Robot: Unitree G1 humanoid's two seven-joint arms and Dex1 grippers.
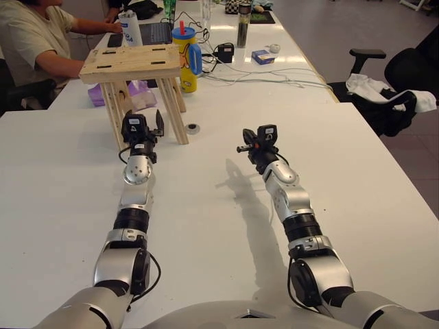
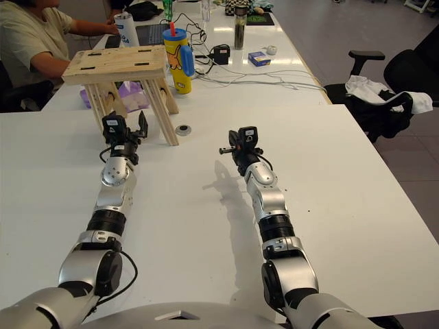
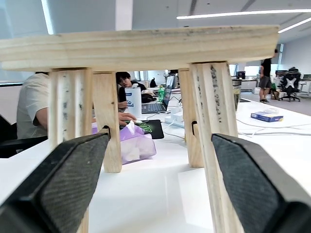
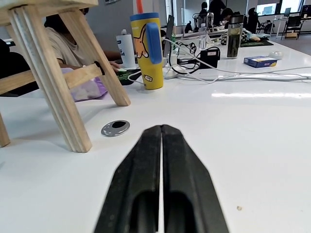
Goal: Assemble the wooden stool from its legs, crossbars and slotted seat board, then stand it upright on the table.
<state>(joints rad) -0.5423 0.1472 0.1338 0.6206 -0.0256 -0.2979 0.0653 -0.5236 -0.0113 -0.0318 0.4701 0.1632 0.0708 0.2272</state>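
So, my right claw (image 4: 161, 145) is pinched fully closed on nothing, out over the white table (image 1: 206, 219), and my left claw (image 1: 143, 125) is spread wide and empty, just in front of the wooden stool (image 1: 134, 65). Stool's assembled and standing upright on the table, seat board on top, with a yellow cup (image 1: 186, 65) beyond it.

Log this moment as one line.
stool: assembled, upright on table | left pincer: open, at stool's legs | right pincer: shut, empty

Open-plan office, long white tables (image 1: 199, 212), laptop (image 1: 154, 33), swivel chair (image 1: 391, 92), ceiling strip light (image 3: 233, 14)
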